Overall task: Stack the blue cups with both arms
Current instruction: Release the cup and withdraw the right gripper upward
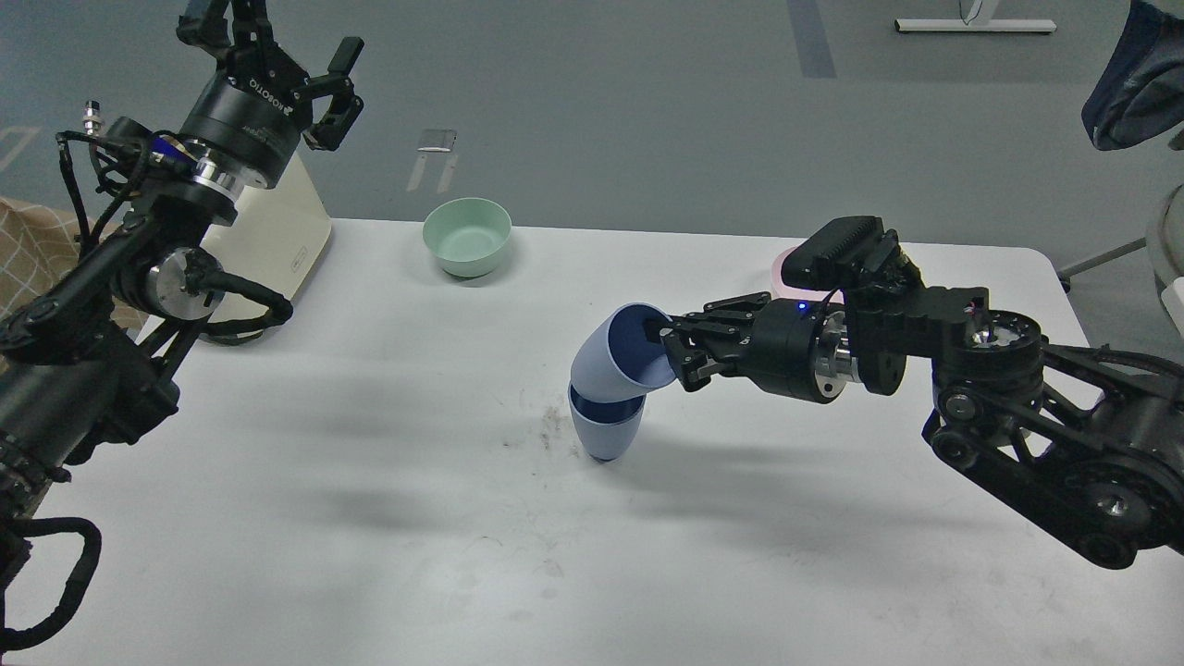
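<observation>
One blue cup (606, 435) stands upright on the white table (370, 518) near the middle. My right gripper (671, 350) is shut on the rim of the second blue cup (615, 356). That cup is tilted, its mouth facing right, and its base sits inside the mouth of the standing cup. My left gripper (268, 42) is open and empty, raised high at the far left, well away from both cups.
A mint-green bowl (467, 236) stands at the table's back edge. A pink bowl (786, 268) shows partly behind my right arm. A cream box (277, 236) stands at the back left, behind my left arm.
</observation>
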Tool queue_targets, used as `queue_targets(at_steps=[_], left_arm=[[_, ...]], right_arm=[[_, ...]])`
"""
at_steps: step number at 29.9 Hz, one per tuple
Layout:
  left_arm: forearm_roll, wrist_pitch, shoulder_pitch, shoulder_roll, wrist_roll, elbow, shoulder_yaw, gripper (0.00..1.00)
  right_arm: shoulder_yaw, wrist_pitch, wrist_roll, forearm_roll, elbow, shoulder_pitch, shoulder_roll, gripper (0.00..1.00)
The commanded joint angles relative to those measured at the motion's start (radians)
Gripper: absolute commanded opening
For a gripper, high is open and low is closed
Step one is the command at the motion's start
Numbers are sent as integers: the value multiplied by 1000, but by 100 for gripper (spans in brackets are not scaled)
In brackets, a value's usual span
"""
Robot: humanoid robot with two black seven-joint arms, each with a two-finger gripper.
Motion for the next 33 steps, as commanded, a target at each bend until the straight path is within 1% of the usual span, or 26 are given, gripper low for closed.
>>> queue_targets(at_steps=[1, 4, 6, 8, 9, 10, 12, 13, 14, 21, 22, 23, 24, 25, 28, 30, 33], left_arm=[[0, -1, 0, 1, 0, 0, 1, 98], [0, -1, 0, -1, 0, 0, 1, 98], [0, -1, 0, -1, 0, 0, 1, 98], [0, -1, 0, -1, 0, 0, 1, 98], [0, -1, 0, -1, 0, 0, 3, 98], [0, -1, 0, -1, 0, 2, 3, 98], [0, -3, 0, -1, 0, 2, 3, 98], [0, -3, 0, -1, 0, 3, 3, 98], [0, -3, 0, -1, 0, 3, 3, 98], [0, -3, 0, -1, -2, 3, 3, 98], [0, -3, 0, -1, 0, 3, 3, 98], [0, -4, 0, -1, 0, 3, 3, 98], [0, -4, 0, -1, 0, 3, 3, 98], [0, -4, 0, -1, -2, 3, 3, 98], [0, -6, 0, 1, -2, 3, 3, 98], [-2, -15, 2, 2, -3, 3, -2, 98], [-2, -26, 2, 1, -5, 3, -6, 98]], right_arm=[[-15, 0, -12, -2, 1, 5, 0, 0], [-15, 0, -15, -2, 1, 5, 0, 3], [-15, 0, -15, -2, 1, 1, 0, 11], [-15, 0, -15, -2, 2, -1, 2, 16], [-15, 0, -15, -2, 2, -1, 7, 21], [-15, 0, -15, -2, 1, 1, 10, 24], [-12, 0, -14, -2, -1, 1, 20, 37], [-12, 0, -14, -2, -1, 1, 20, 40], [-9, 0, -14, -2, -1, 1, 22, 46], [7, 0, -14, 1, -1, 11, 51, 54], [19, 0, -12, 1, -1, 11, 53, 58], [60, 0, -12, 6, -1, 10, 53, 75], [82, 0, -12, 10, -2, 8, 53, 85], [134, 0, -11, 16, -5, 2, 56, 100], [250, 0, -7, 19, -28, 1, 71, 100], [391, 0, -1, 22, -57, 1, 100, 100], [517, 0, 0, 59, -97, 1, 119, 100]])
